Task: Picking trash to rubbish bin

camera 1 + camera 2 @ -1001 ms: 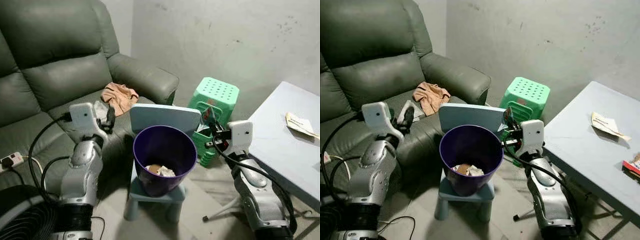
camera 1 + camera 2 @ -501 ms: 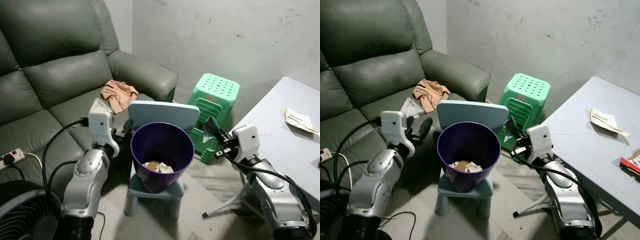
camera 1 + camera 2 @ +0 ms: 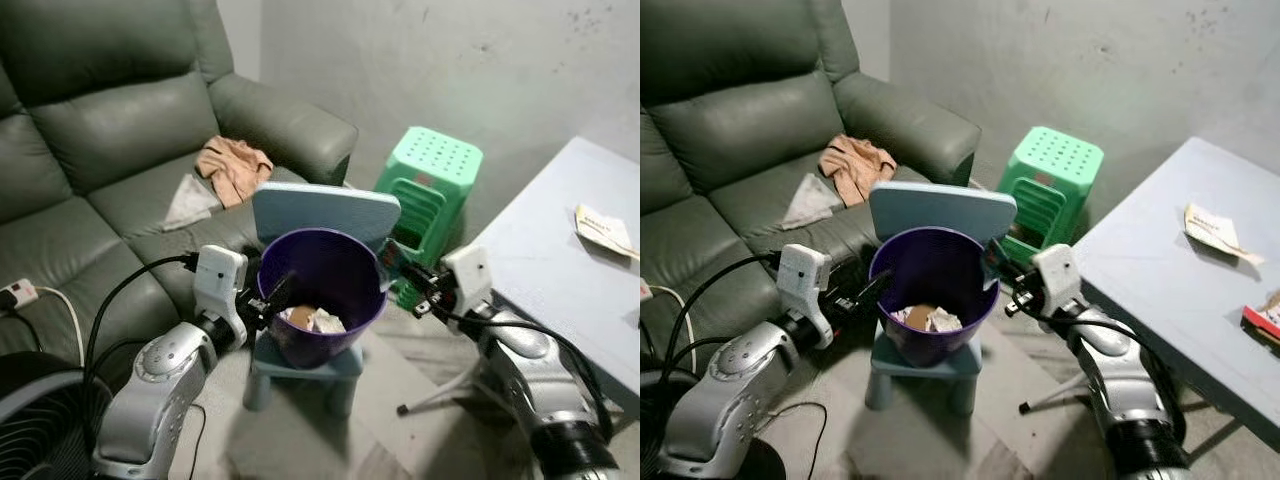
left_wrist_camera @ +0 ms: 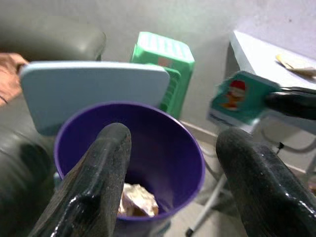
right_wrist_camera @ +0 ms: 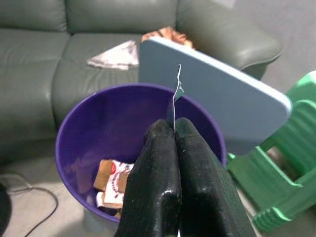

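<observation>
1. Trash here is a thin green-and-white printed wrapper [image 4: 240, 98], flat and card-like, pinched edge-on between your right gripper's [image 5: 174, 129] black fingers, which are pressed together on it.
2. That wrapper sits at the right rim of the round purple plastic bin [image 3: 322, 300], so the bin's open mouth lies just to the left of your right gripper and slightly below it. The sheet stands upright, with its long edge pointing toward the bin's centre.
3. Your right gripper is the one that matters for the drop. A short reach leftward should put the wrapper over the opening, as far as you can judge.
4. Your left gripper [image 4: 173, 163] waits near the bin's left side, its glossy rubbery fingers [image 4: 106, 168] spread apart and empty.
5. Inside the bin lie crumpled paper and cardboard scraps [image 5: 112, 185]. Its smooth walls taper downward.
6. The bin rests on a small pale-blue plastic child's chair [image 3: 325, 215], whose flat backrest rises at the far side of the rim.
7. A green perforated plastic stool [image 3: 1052, 185] stands just right of centre, behind the bin, beside a grey table [image 3: 1140, 270]. A grey-green leather sofa [image 3: 110, 140] fills the left.
</observation>
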### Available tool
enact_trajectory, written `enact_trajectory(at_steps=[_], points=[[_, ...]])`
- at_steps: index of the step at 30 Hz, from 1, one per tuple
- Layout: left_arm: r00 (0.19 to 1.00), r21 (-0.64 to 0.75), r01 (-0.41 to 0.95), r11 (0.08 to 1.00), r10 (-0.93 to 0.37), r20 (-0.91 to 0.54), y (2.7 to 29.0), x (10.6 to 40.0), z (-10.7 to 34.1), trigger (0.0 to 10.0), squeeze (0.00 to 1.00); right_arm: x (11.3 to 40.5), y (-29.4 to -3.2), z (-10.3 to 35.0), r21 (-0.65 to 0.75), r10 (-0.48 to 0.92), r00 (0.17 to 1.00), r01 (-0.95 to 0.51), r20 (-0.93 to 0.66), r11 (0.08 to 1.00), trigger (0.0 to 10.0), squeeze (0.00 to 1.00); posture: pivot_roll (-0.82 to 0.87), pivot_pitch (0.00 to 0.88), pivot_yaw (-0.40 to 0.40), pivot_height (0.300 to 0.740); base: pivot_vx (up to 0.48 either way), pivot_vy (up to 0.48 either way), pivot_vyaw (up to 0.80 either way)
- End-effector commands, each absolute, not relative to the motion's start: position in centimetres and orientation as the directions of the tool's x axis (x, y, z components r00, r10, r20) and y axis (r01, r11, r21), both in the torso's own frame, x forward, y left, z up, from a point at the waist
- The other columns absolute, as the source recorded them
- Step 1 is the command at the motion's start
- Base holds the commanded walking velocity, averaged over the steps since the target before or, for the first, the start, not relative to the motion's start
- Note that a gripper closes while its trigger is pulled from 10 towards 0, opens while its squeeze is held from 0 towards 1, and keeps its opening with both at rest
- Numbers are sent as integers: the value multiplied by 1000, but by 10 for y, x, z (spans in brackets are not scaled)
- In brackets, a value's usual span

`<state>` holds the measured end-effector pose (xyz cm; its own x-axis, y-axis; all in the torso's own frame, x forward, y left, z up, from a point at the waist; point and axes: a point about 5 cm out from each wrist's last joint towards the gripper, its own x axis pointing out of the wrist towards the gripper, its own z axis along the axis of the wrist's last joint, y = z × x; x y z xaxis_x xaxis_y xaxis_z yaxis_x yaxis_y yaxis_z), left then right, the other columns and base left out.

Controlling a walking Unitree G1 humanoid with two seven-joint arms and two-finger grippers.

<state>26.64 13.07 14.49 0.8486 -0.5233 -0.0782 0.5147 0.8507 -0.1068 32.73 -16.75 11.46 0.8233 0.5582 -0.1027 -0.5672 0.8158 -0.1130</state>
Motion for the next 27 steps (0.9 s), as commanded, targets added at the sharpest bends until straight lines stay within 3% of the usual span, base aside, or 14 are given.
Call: enact_trajectory(at_steps=[1, 12, 24, 25, 26, 27], points=[[825, -124, 550, 826, -560, -73, 125, 260, 149, 10000, 0, 330, -166, 112, -114, 573, 810, -585, -119, 803, 10000, 0, 106, 231, -154, 740, 0, 0, 0], [794, -135, 589, 797, -602, -90, 125, 243, 162, 10000, 0, 349, -128, 109, -75, 646, 753, -656, -123, 751, 10000, 0, 137, 328, -159, 740, 0, 0, 0], [780, -149, 601, 785, -617, -108, 125, 234, 167, 10000, 0, 359, -98, 114, -62, 644, 761, -648, -80, 759, 10000, 0, 148, 350, -155, 740, 0, 0, 0], [778, -152, 601, 784, -618, -110, 124, 234, 168, 10000, 0, 363, -98, 117, -38, 619, 783, -622, -56, 782, 10000, 533, 148, 351, -155, 740, 0, 0, 0], [778, -153, 602, 784, -619, -111, 124, 234, 168, 10000, 0, 364, -99, 119, -37, 611, 790, -613, -45, 789, 10000, 1000, 148, 351, -155, 740, 0, 0, 0], [777, -154, 602, 783, -620, -112, 124, 233, 168, 10000, 0, 364, -99, 120, -37, 607, 794, -608, -38, 793, 10000, 1000, 148, 351, -155, 740, 0, 0, 0]])
